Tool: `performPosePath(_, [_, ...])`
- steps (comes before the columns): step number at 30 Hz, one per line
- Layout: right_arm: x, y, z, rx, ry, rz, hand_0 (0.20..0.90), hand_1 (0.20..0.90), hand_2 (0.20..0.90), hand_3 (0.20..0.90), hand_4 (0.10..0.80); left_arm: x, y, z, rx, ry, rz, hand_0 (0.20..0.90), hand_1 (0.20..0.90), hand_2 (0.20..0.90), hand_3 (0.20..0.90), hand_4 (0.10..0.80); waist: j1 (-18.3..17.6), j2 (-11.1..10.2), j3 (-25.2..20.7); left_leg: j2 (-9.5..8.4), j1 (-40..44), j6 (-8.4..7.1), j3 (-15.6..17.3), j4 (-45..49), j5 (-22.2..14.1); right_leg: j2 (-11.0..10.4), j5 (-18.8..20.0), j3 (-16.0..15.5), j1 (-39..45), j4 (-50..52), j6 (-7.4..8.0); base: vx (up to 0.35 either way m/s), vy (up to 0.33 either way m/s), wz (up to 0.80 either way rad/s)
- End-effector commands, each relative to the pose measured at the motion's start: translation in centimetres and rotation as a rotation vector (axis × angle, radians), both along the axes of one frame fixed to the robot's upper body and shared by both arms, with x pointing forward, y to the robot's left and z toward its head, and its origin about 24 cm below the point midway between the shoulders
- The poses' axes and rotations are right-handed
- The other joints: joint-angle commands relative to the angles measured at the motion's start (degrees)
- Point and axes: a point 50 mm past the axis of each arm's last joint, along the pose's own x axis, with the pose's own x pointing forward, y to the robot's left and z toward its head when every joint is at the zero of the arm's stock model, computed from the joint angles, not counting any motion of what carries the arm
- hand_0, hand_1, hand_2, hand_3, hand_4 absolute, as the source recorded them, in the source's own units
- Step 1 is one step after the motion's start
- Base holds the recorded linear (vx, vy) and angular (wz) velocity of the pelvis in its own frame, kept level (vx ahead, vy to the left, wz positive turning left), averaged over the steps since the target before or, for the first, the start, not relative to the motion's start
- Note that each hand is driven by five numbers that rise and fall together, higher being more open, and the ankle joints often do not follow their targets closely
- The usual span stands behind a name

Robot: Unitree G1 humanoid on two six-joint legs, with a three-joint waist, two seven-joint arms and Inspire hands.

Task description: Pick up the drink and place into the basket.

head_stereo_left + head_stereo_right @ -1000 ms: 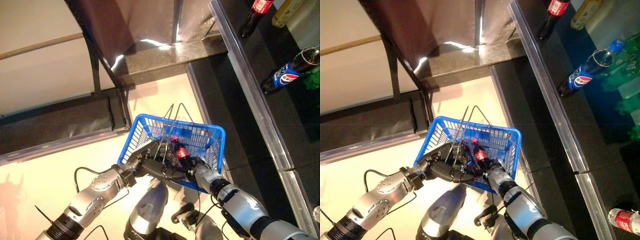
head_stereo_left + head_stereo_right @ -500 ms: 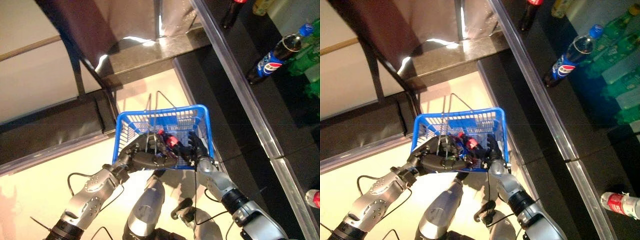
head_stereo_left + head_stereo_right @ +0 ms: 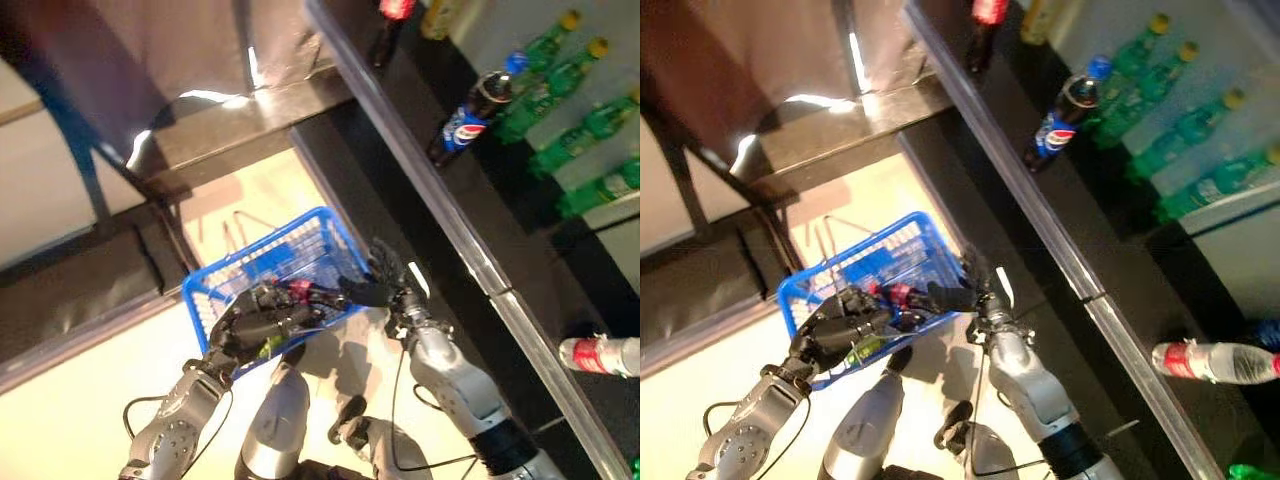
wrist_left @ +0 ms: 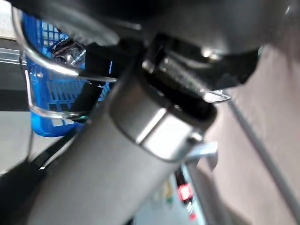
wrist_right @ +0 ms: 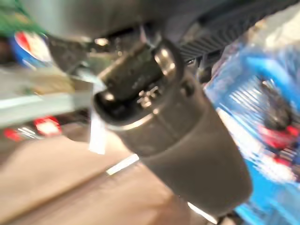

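The blue basket hangs off the floor in front of me. My left hand is shut on its thin wire handles. A dark drink bottle with a red label lies inside the basket; it also shows in the right eye view and the right wrist view. My right hand is open and empty, its fingers spread, just outside the basket's right rim and apart from the drink.
A dark shelf with a metal front rail runs along the right. On it stand a blue-labelled cola bottle and green bottles; a red-labelled bottle stands upright too. A dark stand is at the left.
The camera has swung right. My right hand let go of the drink inside the basket and drew back out past the right rim. The drink stays in the basket.
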Motion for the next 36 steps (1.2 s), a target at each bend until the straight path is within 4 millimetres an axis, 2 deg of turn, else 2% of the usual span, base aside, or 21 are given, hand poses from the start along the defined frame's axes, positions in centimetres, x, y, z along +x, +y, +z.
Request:
performPosePath(1, [-1.0, -0.8, 2.1, 0.097, -0.139, 0.118, 0.900, 0.900, 0.900, 0.900, 0.800, 0.8, -0.3, 11.2, -0.150, -0.731, 0.073, 0.300, 0.300, 0.300, 0.200, 0.100, -2.3, 3.3, -13.7, 1.66, 5.5, 0.46, 2.0, -3.1, -1.1, 0.2, 5.6, 2.4, 1.0, -2.5, 0.66, 0.037, -0.038, -0.18])
performPosePath(3, [-1.8, -0.5, 2.0, 0.187, -0.156, 0.205, 0.900, 0.900, 0.900, 0.900, 0.800, 0.5, 0.7, 8.7, -0.177, -0.610, 0.162, 0.300, 0.300, 0.300, 0.200, 0.100, -3.2, 3.2, -15.4, 2.16, 6.6, 0.36, 3.1, -3.9, -1.1, 0.4, 6.3, 3.4, 2.1, -4.5, 1.01, 0.013, -0.056, -0.20])
performPosePath(7, [-2.4, 0.0, 1.2, 0.295, -0.132, 0.301, 0.900, 0.900, 0.900, 0.900, 0.800, 0.0, 1.7, 5.3, -0.151, -0.447, 0.286, 0.300, 0.300, 0.300, 0.200, 0.100, -4.2, 2.9, -18.1, 2.94, 8.6, 0.33, 5.0, -5.7, -1.1, 0.6, 7.7, 5.0, 3.5, -7.6, 1.52, -0.009, -0.049, -0.25])
performPosePath(11, [-3.8, -0.1, -1.4, 0.312, -0.032, 0.383, 0.900, 0.900, 0.900, 0.900, 0.800, -1.6, 3.5, 1.0, -0.004, -0.238, 0.421, 0.300, 0.300, 0.300, 0.200, 0.100, -6.6, 2.8, -21.5, 4.01, 10.7, 0.20, 8.3, -7.8, -1.1, 0.8, 9.3, 7.2, 4.1, -10.3, 1.94, -0.018, -0.029, -0.20])
performPosePath(12, [-4.0, -0.2, -1.7, 0.312, -0.016, 0.384, 0.900, 0.900, 0.900, 0.900, 0.800, -1.8, 3.7, 0.6, 0.012, -0.212, 0.433, 0.300, 0.300, 0.300, 0.200, 0.100, -6.8, 2.8, -21.9, 4.15, 10.9, 0.15, 8.7, -8.1, -1.1, 0.8, 9.4, 7.3, 4.2, -10.5, 1.98, -0.032, -0.037, -0.34])
performPosePath(16, [-5.7, -0.5, -5.4, 0.284, 0.139, 0.382, 0.900, 0.900, 0.900, 0.900, 0.800, -3.7, 5.3, -3.8, -0.004, 0.000, 0.565, 0.300, 0.300, 0.300, 0.200, 0.100, -9.0, 3.2, -24.3, 5.30, 12.7, -0.41, 11.7, -10.8, -0.6, 0.9, 10.6, 8.3, 4.5, -12.8, 2.27, -0.032, -0.037, -0.26])
performPosePath(17, [-5.8, -0.5, -5.6, 0.280, 0.147, 0.382, 0.900, 0.900, 0.900, 0.900, 0.800, -3.8, 5.3, -4.0, -0.008, 0.012, 0.572, 0.300, 0.300, 0.300, 0.200, 0.100, -9.2, 3.2, -24.5, 5.37, 12.8, -0.46, 11.8, -11.0, -0.5, 1.0, 10.7, 8.3, 4.5, -12.9, 2.28, -0.042, -0.046, -0.25])
performPosePath(18, [-6.2, -0.7, -6.8, 0.260, 0.181, 0.372, 0.900, 0.900, 0.900, 0.900, 0.800, -4.3, 5.5, -5.6, -0.006, 0.088, 0.608, 0.300, 0.300, 0.300, 0.200, 0.100, -9.8, 3.4, -25.1, 5.77, 13.2, -0.83, 12.5, -11.9, -0.3, 0.9, 10.9, 8.2, 4.6, -13.6, 2.40, -0.026, -0.030, -0.22])
performPosePath(19, [-6.2, -0.7, -6.8, 0.260, 0.180, 0.372, 0.900, 0.900, 0.900, 0.900, 0.800, -4.3, 5.5, -5.6, -0.006, 0.088, 0.608, 0.300, 0.300, 0.300, 0.200, 0.100, -9.8, 3.4, -25.1, 5.78, 13.2, -0.84, 12.5, -11.9, -0.3, 0.9, 10.9, 8.2, 4.6, -13.7, 2.40, -0.068, -0.065, -0.26])
performPosePath(20, [-6.5, -0.8, -7.8, 0.242, 0.197, 0.369, 0.900, 0.900, 0.900, 0.900, 0.800, -5.0, 5.3, -7.5, 0.003, 0.179, 0.634, 0.300, 0.300, 0.300, 0.200, 0.100, -10.4, 3.6, -25.6, 6.20, 13.6, -1.25, 13.1, -13.3, 0.2, 1.0, 11.2, 8.0, 4.9, -14.9, 2.46, -0.061, -0.053, -0.23])
performPosePath(23, [-6.9, -1.5, -9.8, 0.242, 0.257, 0.316, 0.900, 0.900, 0.900, 0.900, 0.800, -6.4, 5.0, -10.0, 0.010, 0.313, 0.661, 0.300, 0.300, 0.300, 0.200, 0.100, -11.0, 3.9, -26.1, 6.82, 14.0, -1.93, 13.7, -15.4, 1.1, 1.0, 12.1, 7.4, 5.3, -17.0, 2.64, -0.074, -0.052, -0.12])
performPosePath(24, [-7.0, -1.5, -10.0, 0.242, 0.260, 0.313, 0.900, 0.900, 0.900, 0.900, 0.800, -6.5, 5.0, -10.2, 0.009, 0.318, 0.663, 0.300, 0.300, 0.300, 0.200, 0.100, -11.1, 3.9, -26.1, 6.85, 14.0, -1.96, 13.7, -15.6, 1.2, 1.0, 12.2, 7.3, 5.3, -17.1, 2.65, -0.094, -0.042, -0.06])
performPosePath(25, [-7.5, -1.8, -11.6, 0.268, 0.317, 0.281, 0.900, 0.900, 0.900, 0.900, 0.800, -7.4, 4.7, -11.6, 0.007, 0.395, 0.681, 0.300, 0.300, 0.300, 0.200, 0.100, -11.4, 4.1, -26.5, 7.20, 13.9, -2.35, 14.2, -16.7, 1.8, 1.0, 12.9, 6.9, 5.5, -18.7, 2.80, -0.057, -0.022, -0.07])
performPosePath(26, [-7.5, -1.8, -11.6, 0.268, 0.317, 0.281, 0.900, 0.900, 0.900, 0.900, 0.800, -7.4, 4.7, -11.6, 0.007, 0.395, 0.681, 0.300, 0.300, 0.300, 0.200, 0.100, -11.4, 4.1, -26.5, 7.21, 13.9, -2.35, 14.2, -16.7, 1.8, 1.0, 12.9, 6.9, 5.5, -18.7, 2.79, -0.134, -0.045, -0.06])
performPosePath(27, [-8.4, -2.5, -13.7, 0.218, 0.386, 0.241, 0.900, 0.900, 0.900, 0.900, 0.800, -8.2, 4.2, -13.0, 0.017, 0.487, 0.687, 0.300, 0.300, 0.300, 0.200, 0.100, -11.8, 4.4, -26.8, 7.51, 13.2, -2.83, 14.9, -17.0, 1.9, 0.9, 13.7, 5.9, 5.7, -20.3, 2.95, -0.111, -0.033, -0.04])
performPosePath(29, [-8.7, -2.9, -14.6, 0.186, 0.419, 0.212, 0.900, 0.900, 0.900, 0.900, 0.800, -8.5, 4.0, -13.6, 0.029, 0.546, 0.685, 0.300, 0.300, 0.300, 0.200, 0.100, -11.9, 4.4, -26.9, 7.58, 12.7, -2.98, 15.0, -17.0, 1.9, 0.9, 14.0, 5.3, 5.8, -20.9, 3.00, -0.121, -0.033, -0.04])
performPosePath(31, [-9.8, -3.9, -16.6, 0.082, 0.474, 0.171, 0.900, 0.900, 0.900, 0.900, 0.800, -9.7, 3.7, -14.9, 0.080, 0.660, 0.654, 0.300, 0.300, 0.300, 0.200, 0.100, -12.1, 4.5, -27.0, 7.41, 11.8, -3.18, 14.8, -17.0, 2.0, 0.9, 13.9, 4.5, 5.7, -21.3, 2.99, -0.108, -0.020, -0.03])
performPosePath(35, [-10.9, -4.6, -18.1, -0.071, 0.529, 0.191, 0.900, 0.900, 0.900, 0.900, 0.800, -10.8, 3.5, -16.0, 0.125, 0.763, 0.621, 0.300, 0.300, 0.300, 0.200, 0.100, -12.2, 4.6, -27.0, 7.20, 11.6, -3.04, 14.6, -17.0, 2.0, 0.8, 13.7, 4.5, 5.5, -21.2, 2.88, -0.072, 0.008, -0.01])
performPosePath(36, [-12.0, -5.1, -19.2, -0.108, 0.597, 0.167, 0.900, 0.900, 0.900, 0.900, 0.800, -11.5, 3.6, -16.4, 0.158, 0.796, 0.604, 0.300, 0.300, 0.300, 0.200, 0.100, -12.4, 4.7, -27.0, 7.20, 11.9, -2.86, 14.9, -17.0, 1.7, 0.8, 13.4, 4.8, 5.4, -21.1, 2.73, -0.079, 0.044, -0.01])
